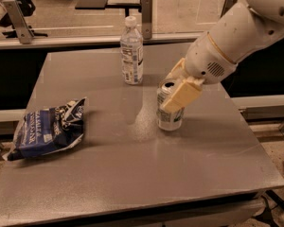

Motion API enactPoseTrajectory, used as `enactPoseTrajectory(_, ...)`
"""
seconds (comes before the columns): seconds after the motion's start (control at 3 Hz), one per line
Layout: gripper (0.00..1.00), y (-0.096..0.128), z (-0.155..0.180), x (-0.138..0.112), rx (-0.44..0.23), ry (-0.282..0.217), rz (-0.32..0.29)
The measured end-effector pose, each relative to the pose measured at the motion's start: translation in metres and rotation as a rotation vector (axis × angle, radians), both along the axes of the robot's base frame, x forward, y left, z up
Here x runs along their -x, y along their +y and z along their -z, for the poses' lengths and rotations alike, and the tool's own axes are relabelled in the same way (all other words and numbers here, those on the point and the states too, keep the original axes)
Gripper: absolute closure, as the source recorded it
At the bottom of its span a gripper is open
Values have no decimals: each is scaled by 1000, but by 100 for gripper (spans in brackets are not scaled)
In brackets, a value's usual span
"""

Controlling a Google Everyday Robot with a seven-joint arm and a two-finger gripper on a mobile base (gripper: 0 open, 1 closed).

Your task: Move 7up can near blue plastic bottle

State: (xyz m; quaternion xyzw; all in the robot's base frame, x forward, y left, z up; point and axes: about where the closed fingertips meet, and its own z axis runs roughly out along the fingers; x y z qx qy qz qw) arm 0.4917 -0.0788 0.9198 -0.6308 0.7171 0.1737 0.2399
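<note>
The 7up can (170, 119), silver with a white-and-green label, stands upright right of the table's middle. My gripper (170, 92) comes in from the right. Its cream fingers (182, 94) straddle the can's upper half and are shut on it, and the near finger covers part of the label. The can's base is at or just above the tabletop. The blue plastic bottle (132, 51), clear with a white cap and a white-and-blue label, stands upright behind and to the left of the can, about a can's height away from it.
A blue crinkly snack bag (49, 129) lies near the left edge of the grey table (132, 174). My white arm (236, 37) spans the table's right side. A rail and glass partition run behind the table's far edge.
</note>
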Motion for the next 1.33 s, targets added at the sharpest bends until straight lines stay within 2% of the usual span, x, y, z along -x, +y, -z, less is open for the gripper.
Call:
enactPoseTrajectory(0.67,100,23,-23,-82,-76,-28,72)
enactPoseTrajectory(1.0,100,32,-23,-108,-100,-39,81)
enactPoseTrajectory(1.33,100,32,-11,-128,-95,-29,92)
